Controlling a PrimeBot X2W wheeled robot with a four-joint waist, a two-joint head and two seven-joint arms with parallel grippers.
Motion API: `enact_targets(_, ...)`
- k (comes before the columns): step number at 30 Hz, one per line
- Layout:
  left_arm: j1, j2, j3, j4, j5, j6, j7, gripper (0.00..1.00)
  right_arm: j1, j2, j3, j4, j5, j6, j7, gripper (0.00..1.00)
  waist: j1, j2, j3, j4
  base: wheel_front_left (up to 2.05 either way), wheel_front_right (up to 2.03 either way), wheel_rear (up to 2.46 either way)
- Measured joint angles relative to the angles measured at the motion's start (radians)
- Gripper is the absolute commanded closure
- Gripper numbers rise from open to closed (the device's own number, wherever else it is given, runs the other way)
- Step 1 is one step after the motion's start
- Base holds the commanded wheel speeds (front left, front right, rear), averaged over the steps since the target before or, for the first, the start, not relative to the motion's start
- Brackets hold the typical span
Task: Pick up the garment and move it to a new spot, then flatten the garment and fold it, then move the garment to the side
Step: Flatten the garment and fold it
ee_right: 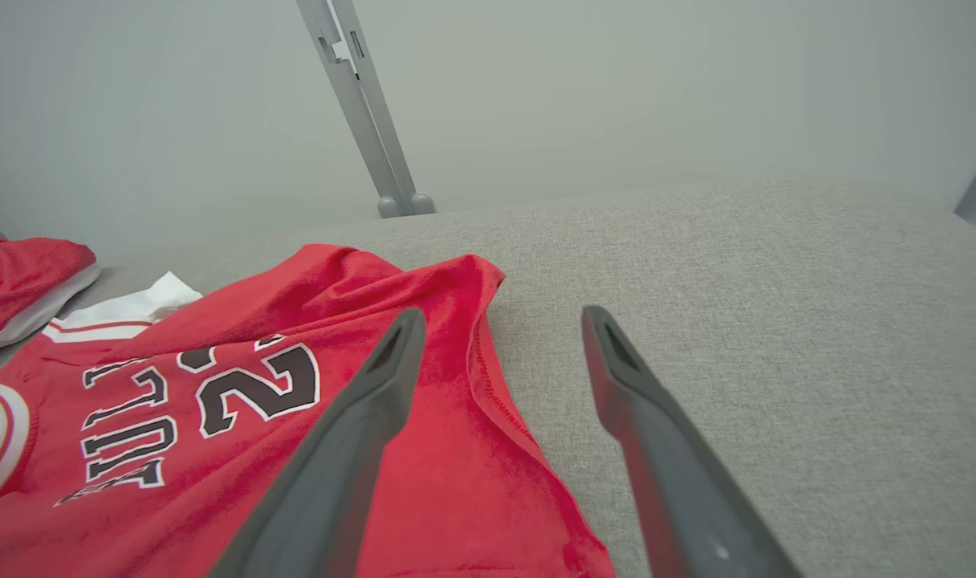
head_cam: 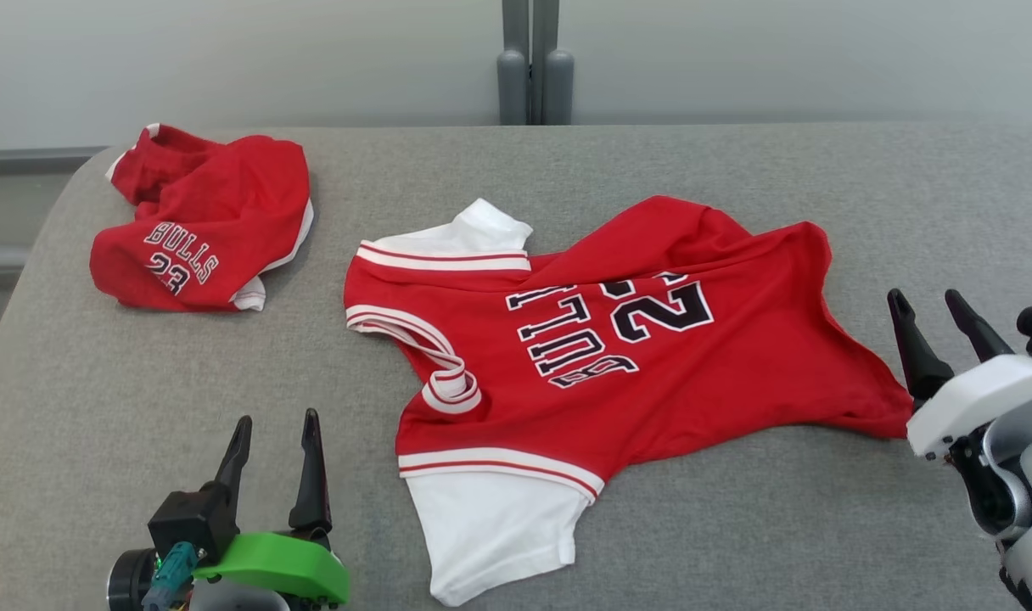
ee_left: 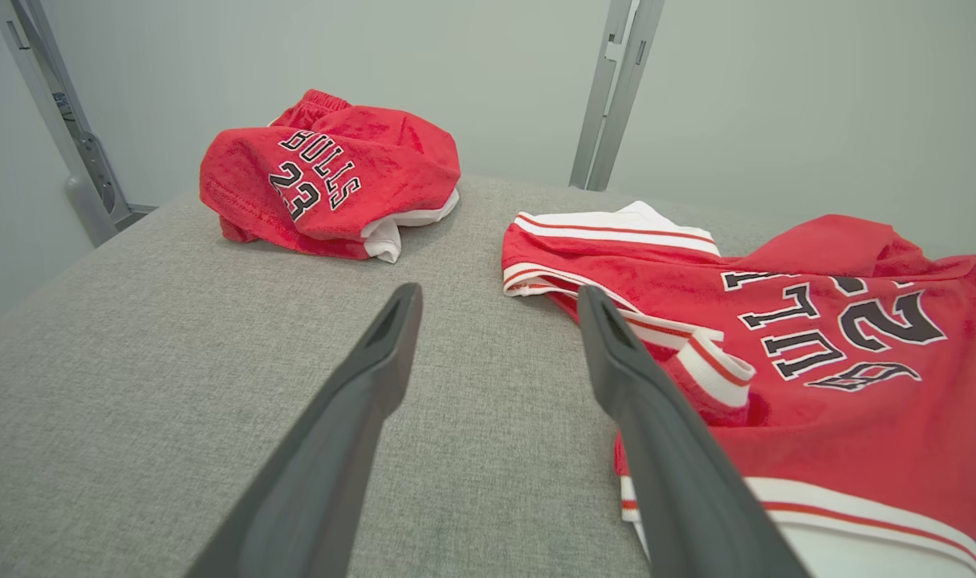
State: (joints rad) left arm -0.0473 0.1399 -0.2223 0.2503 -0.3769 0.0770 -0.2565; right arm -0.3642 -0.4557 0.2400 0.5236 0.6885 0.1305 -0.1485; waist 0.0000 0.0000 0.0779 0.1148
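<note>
On the grey table [head_cam: 737, 526], the jersey [head_cam: 669, 390] lay roughly spread, apparently not yet folded, the left gripper [head_cam: 277, 417] and right gripper [head_cam: 924, 297] spread-jawed and empty.

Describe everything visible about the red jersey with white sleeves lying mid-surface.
The red soft-knit jersey lies spread but wrinkled on the grey fabric surface, collar toward the robot's left, hem toward its right. It has white sleeves, red-and-white striped trim, and black white-edged BULLS 23 lettering, sideways in the head view. The open right gripper hovers by its hem corner, apparently not touching.
</note>
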Motion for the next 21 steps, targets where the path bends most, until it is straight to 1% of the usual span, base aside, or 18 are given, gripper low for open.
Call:
enact_targets(2,0.007,0.003,0.003,-0.008,-0.003,0.003,0.0,0.0,0.048,0.008,-0.016,-0.032,-0.023,0.0,-0.028,0.0,0.0,0.0,-0.016,-0.021,0.0,0.0,0.0)
enact_targets(6,0.029,0.005,0.0,-0.013,-0.007,0.004,0.0,0.0,0.165,0.046,-0.069,-0.086,-0.053,0.0,-0.067,0.0,0.0,0.0,-0.049,-0.054,0.0,0.0,0.0)
enact_targets(10,0.037,0.005,-0.004,-0.02,-0.01,0.006,0.005,0.0,0.257,0.088,-0.128,-0.113,-0.075,0.0,-0.078,0.0,0.0,0.0,-0.074,-0.077,0.0,0.0,0.0)
enact_targets(14,0.038,0.012,-0.007,-0.027,-0.01,0.006,0.009,0.0,0.293,0.106,-0.156,-0.136,-0.105,0.0,-0.072,0.0,0.0,0.0,-0.081,-0.085,0.0,0.0,0.0)
enact_targets(21,0.042,0.018,-0.021,-0.03,-0.01,0.006,0.018,0.0,0.319,0.145,-0.192,-0.158,-0.147,0.0,-0.05,0.0,0.0,0.0,-0.08,-0.072,0.0,0.0,0.0)
